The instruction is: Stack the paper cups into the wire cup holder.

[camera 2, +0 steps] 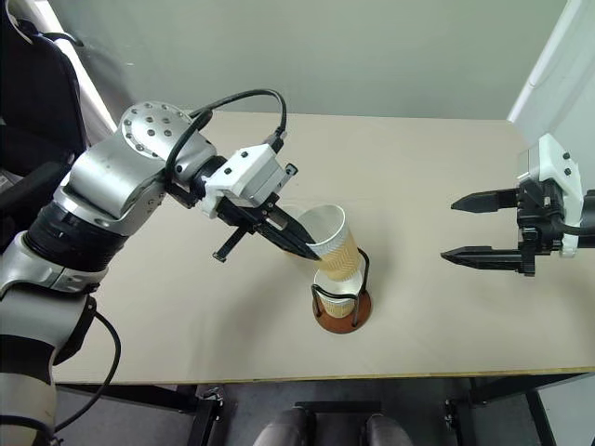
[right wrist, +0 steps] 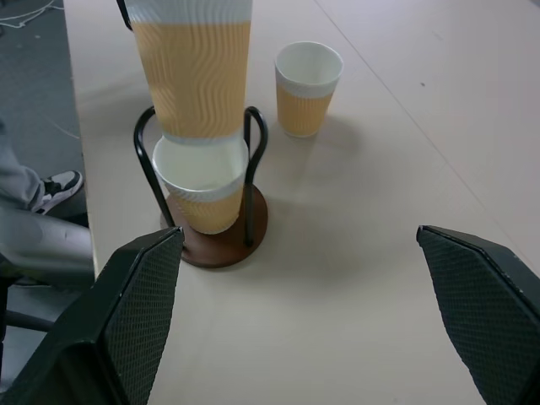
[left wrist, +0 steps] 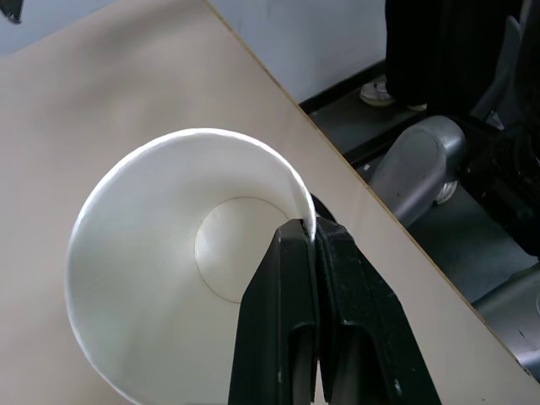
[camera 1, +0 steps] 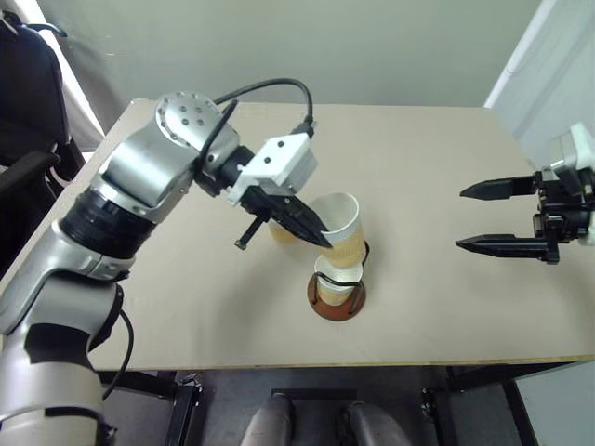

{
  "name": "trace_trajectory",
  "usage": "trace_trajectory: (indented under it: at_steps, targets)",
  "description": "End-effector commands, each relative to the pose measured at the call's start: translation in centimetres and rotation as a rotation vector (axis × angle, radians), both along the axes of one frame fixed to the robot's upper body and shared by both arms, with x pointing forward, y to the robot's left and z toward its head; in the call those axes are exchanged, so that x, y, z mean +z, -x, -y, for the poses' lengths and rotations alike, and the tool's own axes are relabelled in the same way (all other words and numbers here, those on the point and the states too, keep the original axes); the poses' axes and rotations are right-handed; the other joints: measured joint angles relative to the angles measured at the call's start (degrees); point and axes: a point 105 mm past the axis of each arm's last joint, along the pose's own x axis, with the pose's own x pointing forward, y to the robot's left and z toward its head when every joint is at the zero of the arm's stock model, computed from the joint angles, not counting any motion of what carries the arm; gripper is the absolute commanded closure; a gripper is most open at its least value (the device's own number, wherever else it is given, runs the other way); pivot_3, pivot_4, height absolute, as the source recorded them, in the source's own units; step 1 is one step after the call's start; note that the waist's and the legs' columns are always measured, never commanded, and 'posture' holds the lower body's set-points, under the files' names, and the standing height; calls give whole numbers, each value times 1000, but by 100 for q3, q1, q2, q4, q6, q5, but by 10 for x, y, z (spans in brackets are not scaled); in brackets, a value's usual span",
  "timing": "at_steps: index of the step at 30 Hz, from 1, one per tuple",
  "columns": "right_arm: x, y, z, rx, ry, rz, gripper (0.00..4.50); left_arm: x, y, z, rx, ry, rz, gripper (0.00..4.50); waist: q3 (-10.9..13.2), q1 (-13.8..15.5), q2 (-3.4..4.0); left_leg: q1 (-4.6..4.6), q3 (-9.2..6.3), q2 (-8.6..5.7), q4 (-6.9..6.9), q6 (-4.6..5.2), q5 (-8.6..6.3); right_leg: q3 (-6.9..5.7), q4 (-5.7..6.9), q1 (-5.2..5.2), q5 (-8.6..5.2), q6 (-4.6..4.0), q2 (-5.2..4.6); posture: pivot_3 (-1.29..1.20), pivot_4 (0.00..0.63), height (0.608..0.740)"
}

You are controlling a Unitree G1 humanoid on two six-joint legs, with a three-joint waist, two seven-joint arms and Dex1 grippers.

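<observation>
A paper cup [camera 2: 327, 237] is being pinched at its rim by the closed jaws of the left gripper [camera 2: 311, 249] and is being held tilted just above the cup [right wrist: 202, 190] already seated in the wire cup holder [right wrist: 221, 240]. Light, thin-walled and easily crushed, it is judged best taken by the rim. A third cup [right wrist: 307, 88] is standing on the desk [camera 1: 446, 186] beyond the holder. The right gripper [camera 1: 497, 218] is being held wide open, well apart. The wire loops may be snagging the descent.

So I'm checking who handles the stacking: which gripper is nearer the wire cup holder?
Left. The left gripper hangs just above the wire cup holder, shut on a paper cup. The right gripper stands open, far off to the holder's right.
</observation>
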Motion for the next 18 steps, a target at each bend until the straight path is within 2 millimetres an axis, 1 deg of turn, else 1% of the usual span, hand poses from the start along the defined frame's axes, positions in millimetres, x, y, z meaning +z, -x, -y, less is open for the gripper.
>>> trace_trajectory:
  at_steps: [1,12,16,18]
  targets:
    - [14,7,2,-15,7,63,0,3,2,0,-50,-25,41,4478,0,4,1,0,0,0,4,30,-18,0,2,1,1,2,0,0,150,740]
    - [12,12,1,-34,-1,65,0,-11,7,1,-89,-80,29,4478,1,4,2,-10,1,-1,55,54,-33,3,4,10,14,23,0,0,150,740]
    - [12,13,0,-35,-3,68,0,-17,1,1,-79,-101,61,4478,1,4,2,-10,1,-2,57,54,-33,3,5,12,16,24,0,0,150,740]
    - [12,13,0,-36,-3,68,0,-19,-4,2,-74,-104,83,4080,1,5,2,-10,1,-2,57,54,-33,3,5,12,16,25,0,0,150,740]
